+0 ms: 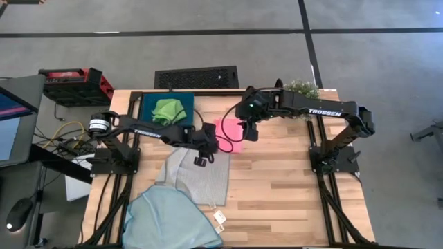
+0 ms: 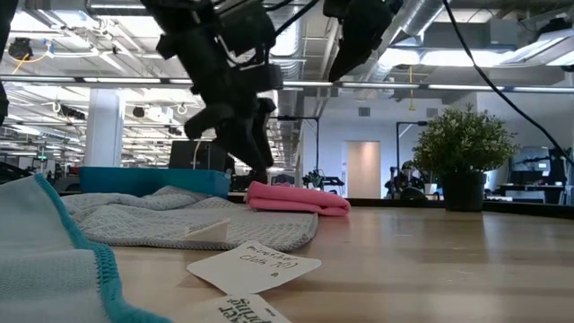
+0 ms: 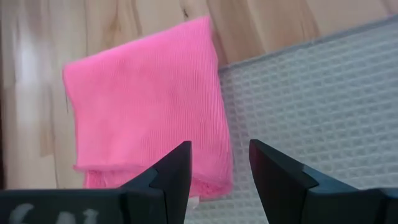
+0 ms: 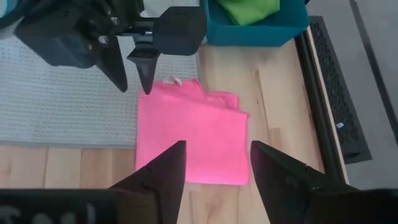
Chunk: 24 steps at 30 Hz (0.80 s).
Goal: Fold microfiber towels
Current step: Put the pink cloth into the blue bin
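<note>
Grippers, left [image 1: 201, 153] and right [image 1: 248, 131], are held open, empty, over the folded pink towel [image 1: 228, 131], probably freed for pickup; tray [image 1: 147, 104] at ten o'clock.

The folded towel [image 4: 189, 140] is bright pink with a fine ribbed knit. The grey towel [image 3: 323, 106] shows a pale waffle weave. A green towel [image 1: 168, 111] lies in the teal tray [image 1: 147, 105]. The blue towel [image 1: 166, 218] is light blue. The table [image 1: 291, 187] is pale wood grain.
</note>
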### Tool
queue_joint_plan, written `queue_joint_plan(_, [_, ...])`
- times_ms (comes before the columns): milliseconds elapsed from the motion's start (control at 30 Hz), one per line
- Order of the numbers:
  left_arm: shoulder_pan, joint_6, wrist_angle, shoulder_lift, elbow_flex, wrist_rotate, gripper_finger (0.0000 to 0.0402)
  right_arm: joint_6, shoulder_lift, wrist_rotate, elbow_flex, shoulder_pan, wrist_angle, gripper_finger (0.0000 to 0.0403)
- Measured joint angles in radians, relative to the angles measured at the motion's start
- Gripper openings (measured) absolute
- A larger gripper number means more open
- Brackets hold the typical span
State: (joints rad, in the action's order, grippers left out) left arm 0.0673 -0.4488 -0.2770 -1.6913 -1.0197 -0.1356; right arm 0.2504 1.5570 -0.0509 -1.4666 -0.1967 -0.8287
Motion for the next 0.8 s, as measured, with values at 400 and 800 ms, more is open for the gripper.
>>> queue_joint_plan(400, [-0.001, -0.037, 0.126, -0.119, 0.060, -0.112, 0.0154, -0.016, 0.000, 0.000, 0.000, 0.000, 0.000, 0.0201])
queue_joint_plan(800, [0.023, -0.115, 0.126, -0.129, 0.046, -0.194, 0.0144, -0.042, 0.000, -0.002, 0.000, 0.000, -0.001, 0.0201])
